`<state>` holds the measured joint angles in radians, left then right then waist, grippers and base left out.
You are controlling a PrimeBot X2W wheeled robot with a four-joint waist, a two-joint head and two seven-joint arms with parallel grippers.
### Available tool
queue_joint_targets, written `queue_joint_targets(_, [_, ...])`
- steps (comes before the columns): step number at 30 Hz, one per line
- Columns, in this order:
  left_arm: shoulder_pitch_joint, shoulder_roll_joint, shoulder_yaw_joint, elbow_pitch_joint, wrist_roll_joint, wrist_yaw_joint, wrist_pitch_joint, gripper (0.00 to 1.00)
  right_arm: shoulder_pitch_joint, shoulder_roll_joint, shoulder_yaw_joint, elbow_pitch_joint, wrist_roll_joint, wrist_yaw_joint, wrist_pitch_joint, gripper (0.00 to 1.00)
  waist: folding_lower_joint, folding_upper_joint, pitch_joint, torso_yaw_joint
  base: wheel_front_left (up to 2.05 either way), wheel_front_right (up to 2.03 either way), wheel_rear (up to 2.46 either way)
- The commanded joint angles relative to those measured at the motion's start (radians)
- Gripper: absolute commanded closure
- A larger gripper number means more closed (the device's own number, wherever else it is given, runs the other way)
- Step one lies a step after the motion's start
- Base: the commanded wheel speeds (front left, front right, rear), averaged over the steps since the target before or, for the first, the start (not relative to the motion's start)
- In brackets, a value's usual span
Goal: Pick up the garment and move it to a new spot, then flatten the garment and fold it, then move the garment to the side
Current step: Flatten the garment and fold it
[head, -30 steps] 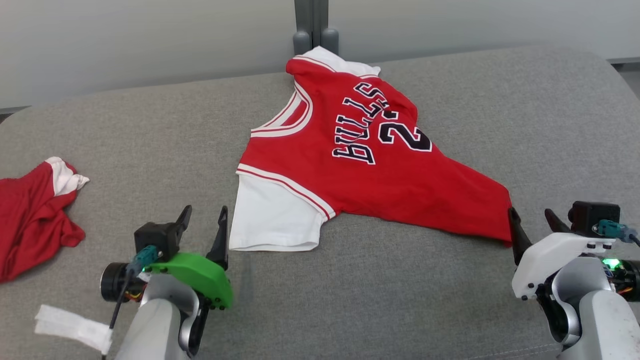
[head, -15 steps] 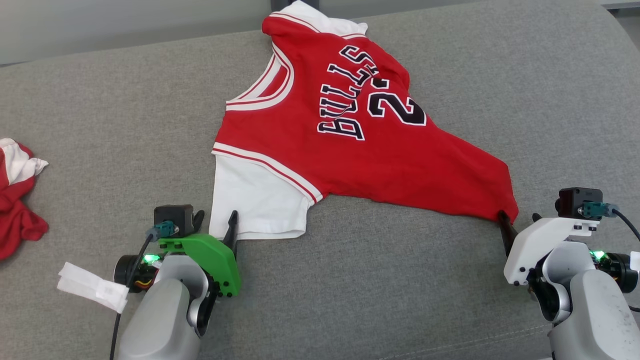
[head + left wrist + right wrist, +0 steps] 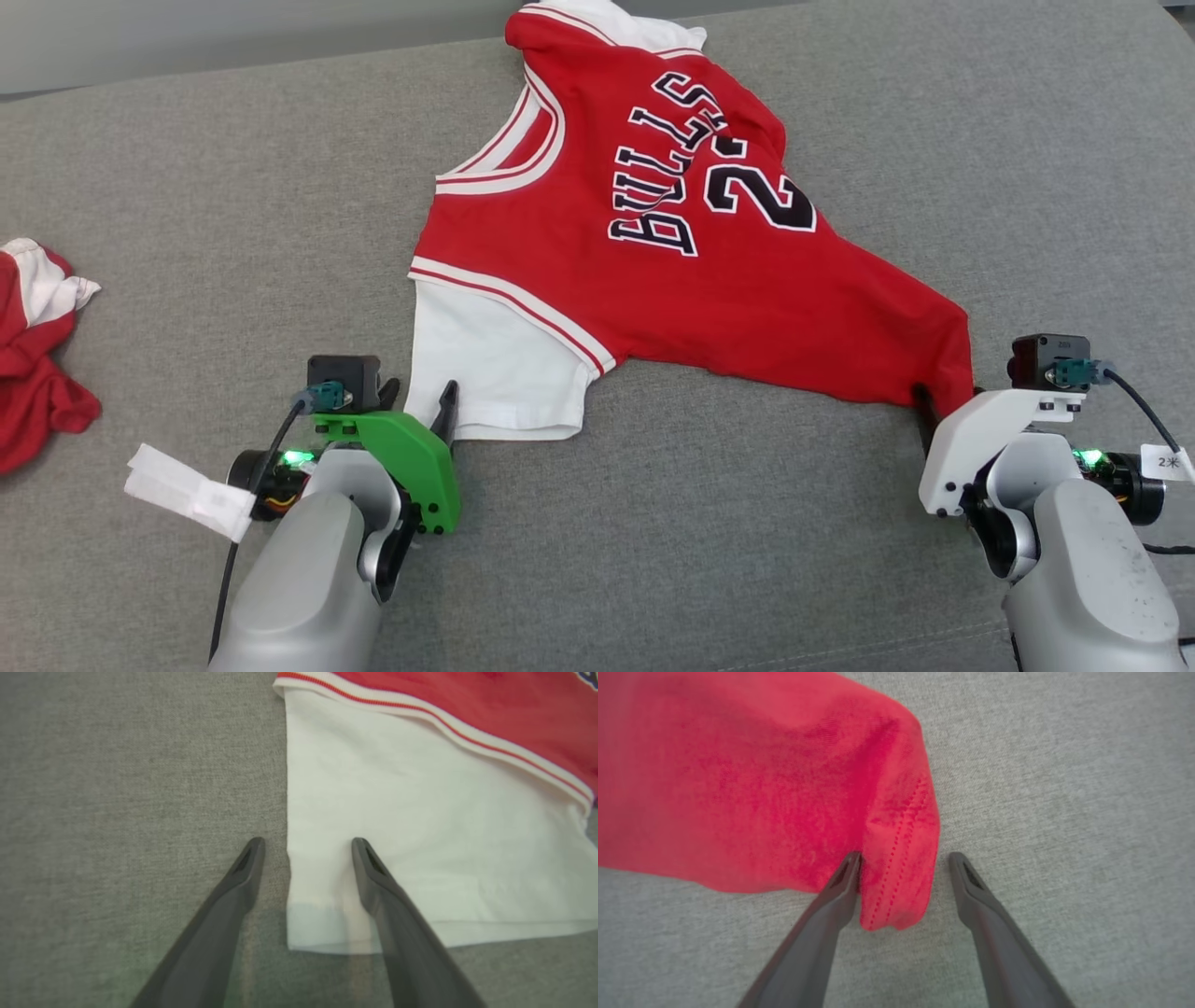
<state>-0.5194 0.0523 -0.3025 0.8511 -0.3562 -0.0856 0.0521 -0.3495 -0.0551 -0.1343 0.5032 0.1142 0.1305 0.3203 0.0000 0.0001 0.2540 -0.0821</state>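
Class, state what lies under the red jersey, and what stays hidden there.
A white sleeve pokes out from under the red jersey at its striped armhole, all lying on the grey cushion. How far the white cloth runs beneath the red is covered.

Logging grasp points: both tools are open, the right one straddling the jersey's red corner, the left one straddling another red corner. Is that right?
Not quite. The left tool straddles the edge of the white sleeve, as the left wrist view shows. The right tool does straddle the red corner, and both are open.
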Motion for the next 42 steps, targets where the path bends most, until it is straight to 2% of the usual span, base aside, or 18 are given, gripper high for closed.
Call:
queue_joint_targets(1, [0.082, -0.004, -0.032, 0.08, -0.009, -0.011, 0.068, 1.0, 0.015, 0.01, 0.02, 0.029, -0.011, 0.001, 0.026, 1.0, 0.0, -0.0001, -0.003, 0.005, 0.0, 0.0, 0.0])
queue_joint_targets(6, [0.101, -0.004, -0.071, 0.077, -0.044, -0.029, 0.068, 1.0, 0.049, 0.004, 0.024, 0.01, -0.028, 0.0, 0.023, 1.0, 0.0, -0.0001, -0.023, 0.012, 0.0, 0.0, 0.0])
queue_joint_targets(12, [0.081, -0.002, -0.036, -0.022, -0.127, -0.036, -0.077, 1.0, 0.061, 0.004, 0.01, -0.075, -0.032, 0.0, -0.024, 1.0, 0.0, -0.0001, -0.071, 0.012, 0.0, 0.0, 0.0])
queue_joint_targets(17, [0.093, -0.001, 0.0, -0.203, -0.282, -0.044, -0.182, 1.0, 0.083, 0.0, 0.011, -0.202, -0.022, 0.0, -0.042, 1.0, 0.0, -0.0001, -0.116, 0.013, 0.0, 0.0, 0.0])
queue_joint_targets(21, [0.124, 0.009, 0.019, -0.447, -0.445, -0.045, -0.214, 1.0, 0.101, -0.022, 0.001, -0.356, 0.011, 0.0, -0.035, 1.0, 0.0, -0.0001, -0.138, 0.015, 0.0, 0.0, 0.0])
queue_joint_targets(28, [0.129, 0.064, 0.083, -0.863, -0.656, -0.041, -0.132, 1.0, 0.072, -0.096, -0.021, -0.646, 0.031, 0.0, 0.007, 1.0, 0.0, -0.0001, -0.135, 0.022, 0.0, 0.0, 0.0])
queue_joint_targets(33, [0.036, 0.106, 0.116, -1.062, -0.747, 0.025, 0.005, 1.0, -0.021, -0.164, -0.019, -0.789, 0.042, 0.0, 0.072, 1.0, 0.0, -0.0001, -0.091, 0.017, 0.0, 0.0, 0.0])
queue_joint_targets(36, [-0.049, 0.13, 0.128, -1.089, -0.763, 0.073, 0.071, 1.0, -0.098, -0.195, -0.012, -0.8, 0.055, 0.0, 0.112, 1.0, 0.0, -0.0001, -0.039, 0.01, 0.0, 0.0, 0.0])
queue_joint_targets(40, [-0.197, 0.141, 0.129, -1.004, -0.755, 0.108, 0.119, 1.0, -0.229, -0.211, 0.008, -0.694, 0.103, 0.0, 0.163, 1.0, 0.0, -0.0001, 0.075, -0.006, 0.0, 0.0, 0.0])
queue_joint_targets(42, [-0.296, 0.15, 0.132, -0.931, -0.731, 0.111, 0.122, 1.0, -0.329, -0.197, 0.023, -0.602, 0.13, 0.0, 0.165, 1.0, 0.0, -0.0001, 0.157, -0.025, 0.0, 0.0, 0.0])
